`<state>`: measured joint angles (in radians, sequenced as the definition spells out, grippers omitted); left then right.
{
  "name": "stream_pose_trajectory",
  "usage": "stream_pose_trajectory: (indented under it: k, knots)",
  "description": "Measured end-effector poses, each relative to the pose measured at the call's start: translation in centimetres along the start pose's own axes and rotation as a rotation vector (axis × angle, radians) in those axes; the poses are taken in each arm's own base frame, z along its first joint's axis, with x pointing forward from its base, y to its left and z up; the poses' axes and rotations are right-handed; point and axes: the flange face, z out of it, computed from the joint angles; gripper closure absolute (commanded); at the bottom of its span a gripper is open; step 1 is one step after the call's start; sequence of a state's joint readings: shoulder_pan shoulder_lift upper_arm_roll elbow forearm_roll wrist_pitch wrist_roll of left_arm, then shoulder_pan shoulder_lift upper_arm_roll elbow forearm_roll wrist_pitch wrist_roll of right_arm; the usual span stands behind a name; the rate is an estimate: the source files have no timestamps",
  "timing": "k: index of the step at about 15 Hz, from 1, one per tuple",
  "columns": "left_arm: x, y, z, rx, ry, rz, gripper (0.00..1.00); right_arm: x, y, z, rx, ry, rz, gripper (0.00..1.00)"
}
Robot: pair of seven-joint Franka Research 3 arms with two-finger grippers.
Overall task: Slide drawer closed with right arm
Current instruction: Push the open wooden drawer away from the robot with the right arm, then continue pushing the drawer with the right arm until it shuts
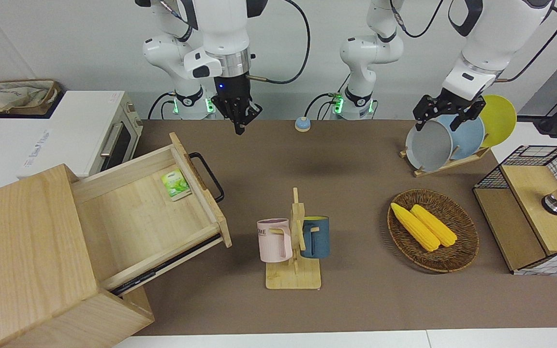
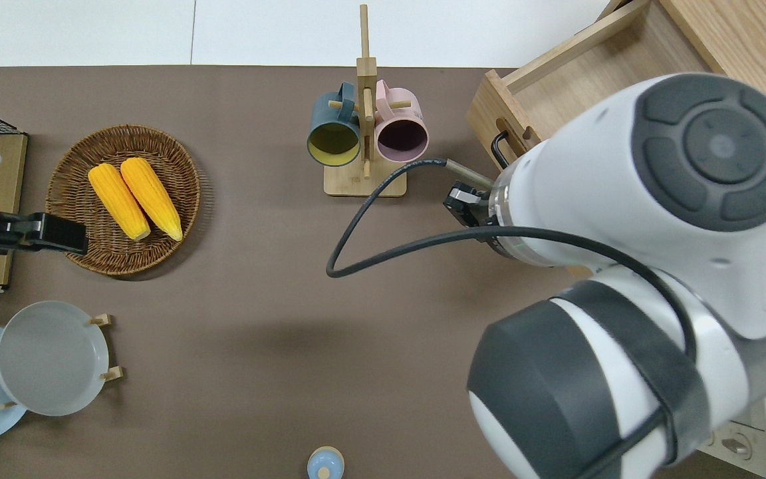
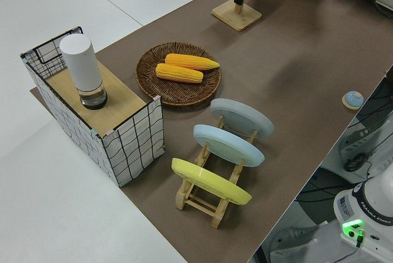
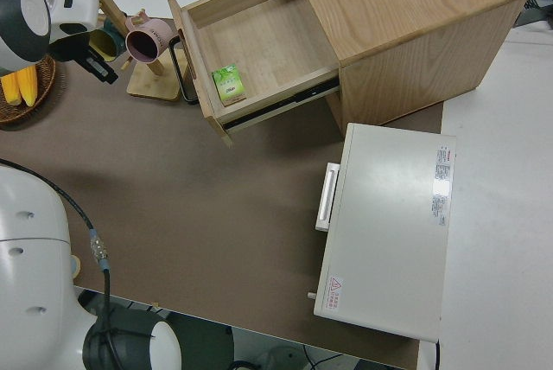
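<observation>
The drawer (image 1: 138, 212) stands pulled well out of the cabinet (image 1: 27, 251) at the right arm's end of the desk (image 1: 346, 299), its black handle (image 1: 208, 176) facing the open middle of the desk. Inside it, a small green packet (image 1: 176, 184) lies on the floor of the drawer, close against the front panel. The right gripper (image 1: 240, 126) hangs up in the air, fingers pointing down and drawn close together with nothing between them, clear of the handle and not touching it. The overhead view shows the fingertips peeking out past the arm's own bulk, over bare desk near the drawer's front.

Just beside the drawer's front, toward the left arm's end, stands the mug rack (image 1: 294, 275) with a pink mug (image 1: 274, 240) and a blue mug (image 1: 315, 237) hung on it. Next along is a wicker basket (image 1: 462, 256) holding two corn cobs (image 1: 423, 226). The white oven (image 1: 90, 130) sits beside the cabinet, nearer to the robots. A small blue knob (image 1: 302, 124) rests near the robots' edge.

The left gripper (image 1: 445, 115) is parked; its fingers are apart.
</observation>
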<state>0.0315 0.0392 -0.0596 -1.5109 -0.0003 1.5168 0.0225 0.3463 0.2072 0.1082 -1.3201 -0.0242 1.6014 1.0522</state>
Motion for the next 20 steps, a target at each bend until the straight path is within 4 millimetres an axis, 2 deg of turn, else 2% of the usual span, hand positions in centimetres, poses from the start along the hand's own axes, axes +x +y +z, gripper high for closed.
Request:
stream_pose_trajectory:
  k: [5,11,15,20]
  knots:
    - [0.0,0.0,0.0,0.0,0.0,0.0,0.01,-0.1,-1.6,5.1,-0.054,-0.033,0.201,1.0]
    - [0.0,0.0,0.0,0.0,0.0,0.0,0.01,0.1,-2.1,10.8,-0.087,-0.041,0.381,1.0]
    - [0.0,0.0,0.0,0.0,0.0,0.0,0.01,0.9,-2.1,12.6,-0.115,-0.013,0.393,1.0]
    - [0.0,0.0,0.0,0.0,0.0,0.0,0.01,3.6,-1.6,14.4,-0.111,0.042,0.414,1.0]
